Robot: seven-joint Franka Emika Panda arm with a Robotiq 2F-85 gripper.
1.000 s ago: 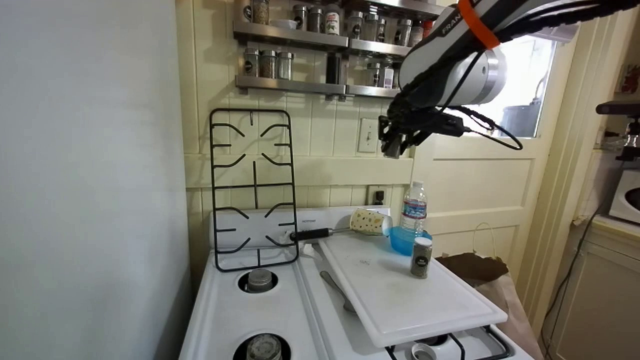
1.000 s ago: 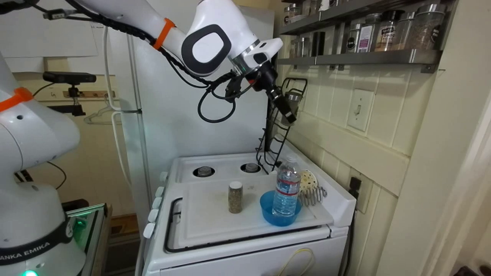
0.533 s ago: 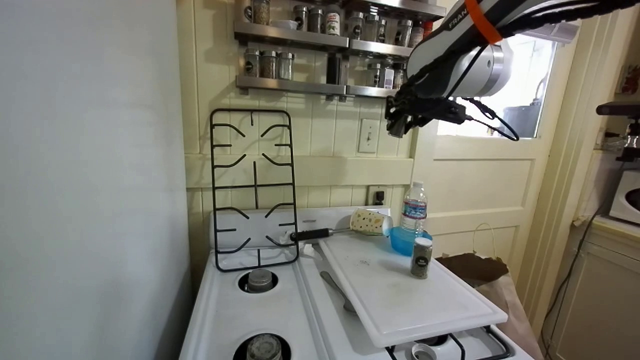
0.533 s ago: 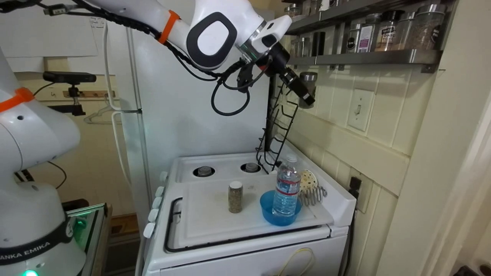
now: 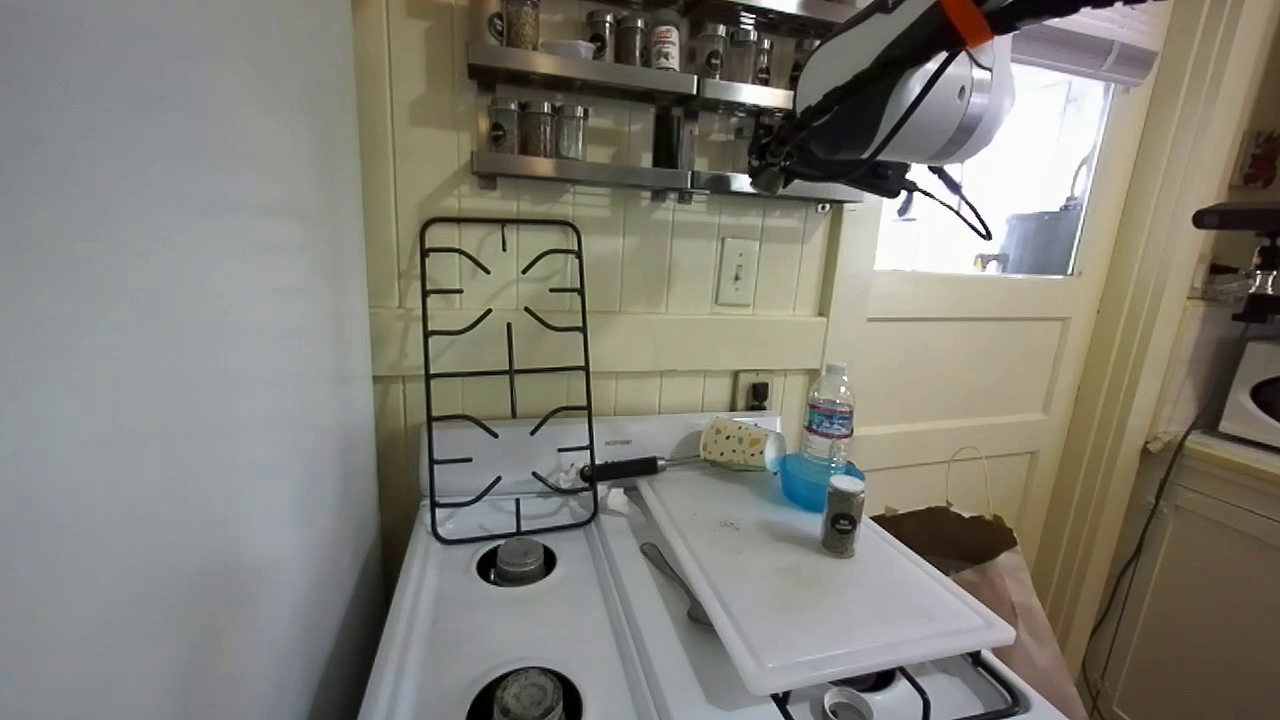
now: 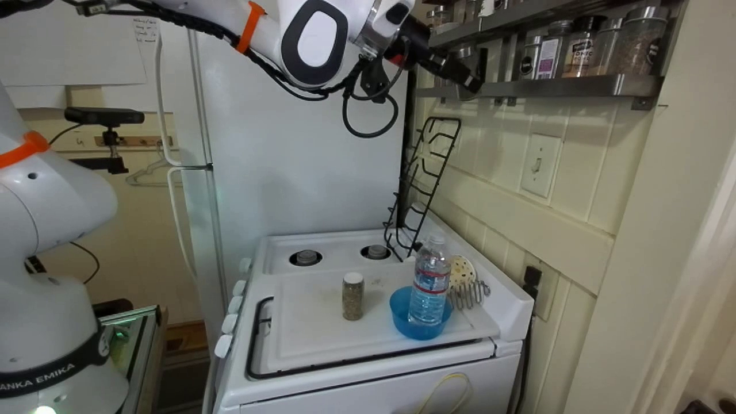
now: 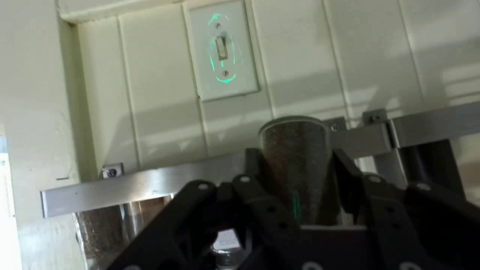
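My gripper [image 7: 298, 159] is shut on a spice jar [image 7: 294, 144], with a finger on either side of the glass. The jar's round base faces away from the wrist camera, and its contents look dark and brownish. In an exterior view the gripper [image 6: 472, 85] stands at the height of the lower spice shelf [image 6: 575, 87], and the jar is partly hidden behind it. Seen in an exterior view, the gripper [image 5: 766, 172] overlaps the right part of that shelf. Whether the jar touches the shelf I cannot tell. Several jars stand on the shelf.
A light switch [image 7: 221, 48] is on the wall below the shelf. On the stove, a white board [image 5: 800, 600] bears a white-lidded spice jar [image 5: 842, 520] and a blue bowl [image 6: 405, 322] with a water bottle [image 6: 431, 282]. A black burner grate [image 5: 510, 372] leans against the wall.
My gripper has risen with the jar, from about light-switch height to the lower shelf, and moved closer to the wall. It points less steeply down. The items on the stove have stayed put.
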